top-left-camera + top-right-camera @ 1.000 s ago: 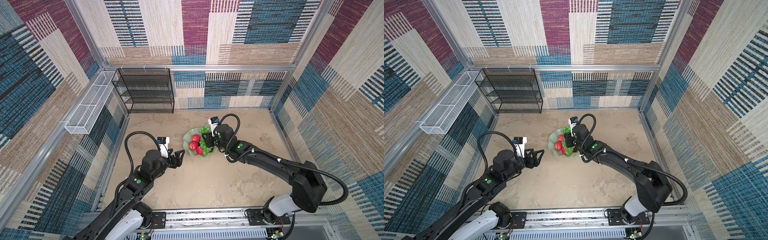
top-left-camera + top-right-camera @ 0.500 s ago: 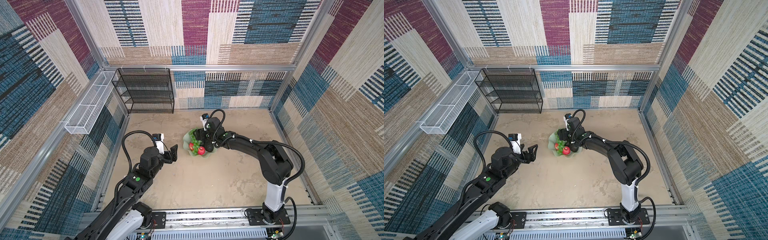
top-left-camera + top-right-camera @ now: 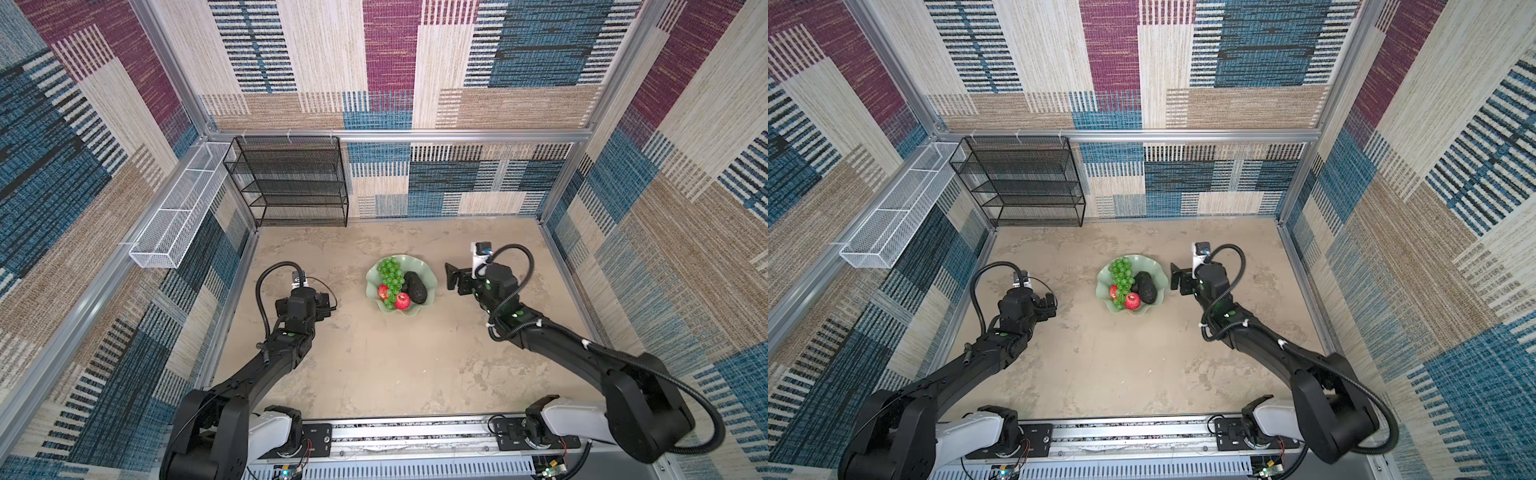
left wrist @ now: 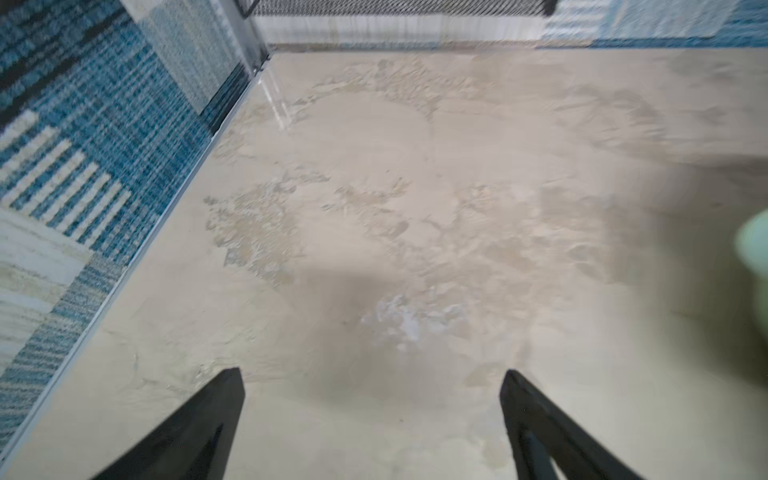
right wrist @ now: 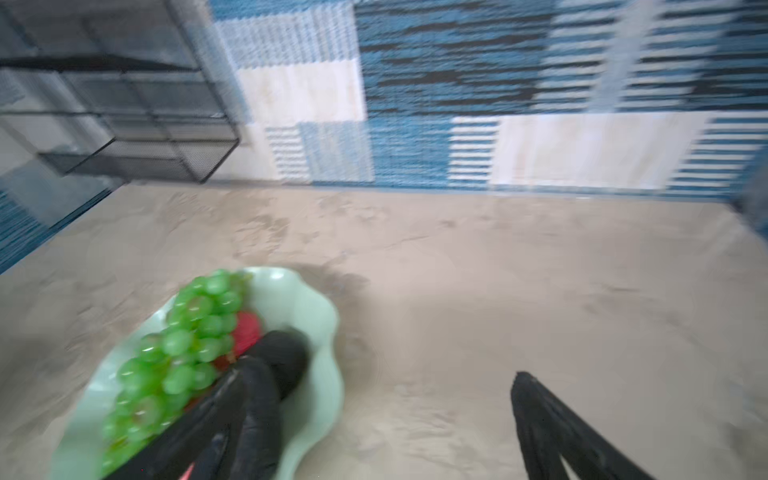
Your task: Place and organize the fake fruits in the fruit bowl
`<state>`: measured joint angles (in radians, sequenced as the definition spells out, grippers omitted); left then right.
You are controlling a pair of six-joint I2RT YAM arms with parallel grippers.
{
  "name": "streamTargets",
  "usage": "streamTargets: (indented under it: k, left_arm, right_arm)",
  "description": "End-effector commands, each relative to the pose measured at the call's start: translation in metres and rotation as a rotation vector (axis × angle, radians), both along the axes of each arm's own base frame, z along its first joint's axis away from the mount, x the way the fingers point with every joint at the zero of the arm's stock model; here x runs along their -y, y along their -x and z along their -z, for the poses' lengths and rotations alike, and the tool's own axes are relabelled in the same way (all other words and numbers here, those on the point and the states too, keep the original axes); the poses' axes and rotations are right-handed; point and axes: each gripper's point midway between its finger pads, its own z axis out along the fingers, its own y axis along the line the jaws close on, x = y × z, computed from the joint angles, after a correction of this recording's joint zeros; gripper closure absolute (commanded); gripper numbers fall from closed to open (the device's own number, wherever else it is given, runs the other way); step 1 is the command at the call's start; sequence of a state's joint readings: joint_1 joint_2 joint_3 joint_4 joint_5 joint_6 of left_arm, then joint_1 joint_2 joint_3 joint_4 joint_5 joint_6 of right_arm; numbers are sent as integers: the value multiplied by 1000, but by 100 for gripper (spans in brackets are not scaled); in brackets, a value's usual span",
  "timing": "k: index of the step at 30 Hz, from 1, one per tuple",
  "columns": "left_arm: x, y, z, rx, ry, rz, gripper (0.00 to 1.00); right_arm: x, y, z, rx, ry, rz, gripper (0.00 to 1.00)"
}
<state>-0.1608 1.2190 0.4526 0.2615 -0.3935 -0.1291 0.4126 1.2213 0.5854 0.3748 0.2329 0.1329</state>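
Reporter: Both arms are pulling back since a second ago. The right claw (image 3: 451,277) is now hanging just right of the bowl (image 3: 431,277), jaws spread wide and gripping nothing.

Editor: And the left claw (image 3: 329,302)?

Reporter: It is gaping wide too, empty, hovering over bare table (image 3: 374,365), well left of the bowl.

Editor: Where is the fruit sitting?

Reporter: It is sitting inside the bowl. Grapes (image 3: 390,272) are lying along its left side, dark avocados (image 3: 417,291) are resting on the right, and red apples (image 3: 402,301) are peeking out in front.
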Motion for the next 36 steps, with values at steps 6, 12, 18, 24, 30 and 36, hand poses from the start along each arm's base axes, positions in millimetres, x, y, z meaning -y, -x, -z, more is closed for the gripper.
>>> streamTargets:
  k: [6, 12, 18, 24, 30, 36]
  left_arm:
    - [4, -36, -1, 75, 48, 103, 3]
    - [-8, -16, -25, 311, -44, 76, 2]
    - [-5, -23, 2, 296, -55, 96, 1]
    - [-23, -50, 12, 169, 41, 61, 1]
    - [-22, -50, 9, 210, 31, 75, 1]
    - [-15, -52, 12, 179, 39, 118, 1]
  right_arm:
    - [106, 20, -14, 246, 58, 360, 0]
    - [130, 7, 23, 220, 129, 376, 0]
    - [131, 6, 48, 225, 97, 279, 0]
    - [124, 4, 57, 228, 72, 169, 0]
    - [124, 5, 58, 219, 72, 169, 0]
    - [124, 5, 57, 224, 72, 171, 0]
